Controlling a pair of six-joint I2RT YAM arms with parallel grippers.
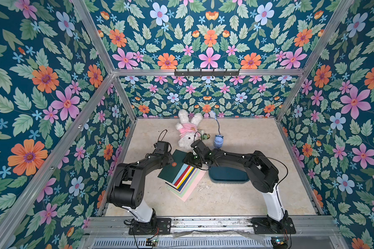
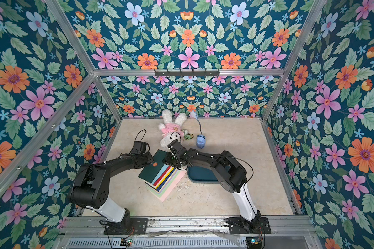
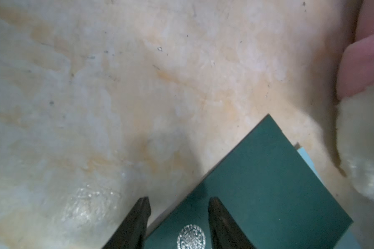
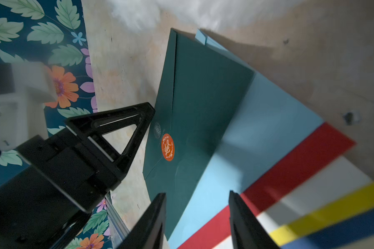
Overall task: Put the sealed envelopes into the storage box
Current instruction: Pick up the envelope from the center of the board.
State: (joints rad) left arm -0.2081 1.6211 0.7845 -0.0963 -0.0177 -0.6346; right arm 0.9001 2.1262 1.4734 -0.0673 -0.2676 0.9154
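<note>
The sealed envelopes [image 1: 183, 175] lie in a fanned stack mid-table, in both top views. A dark green one [image 2: 154, 170] with an orange seal [image 4: 167, 147] is on top; light blue, red, white, yellow and navy edges show beneath it. My left gripper [image 3: 179, 202] is open and straddles the green envelope's left edge, one finger over the table and one over the paper beside a silver seal [image 3: 191, 237]. My right gripper [image 4: 198, 196] is open above the stack's far end, over the green and light blue [image 4: 257, 133] envelopes. The dark teal storage box [image 1: 227, 175] sits right of the stack, partly hidden by my right arm.
A white plush rabbit [image 1: 188, 129] in pink lies behind the stack. A small light-blue cup-like toy [image 1: 218, 141] with a cord and a tiny figure [image 1: 205, 136] are beside it. Floral walls and aluminium rails enclose the table.
</note>
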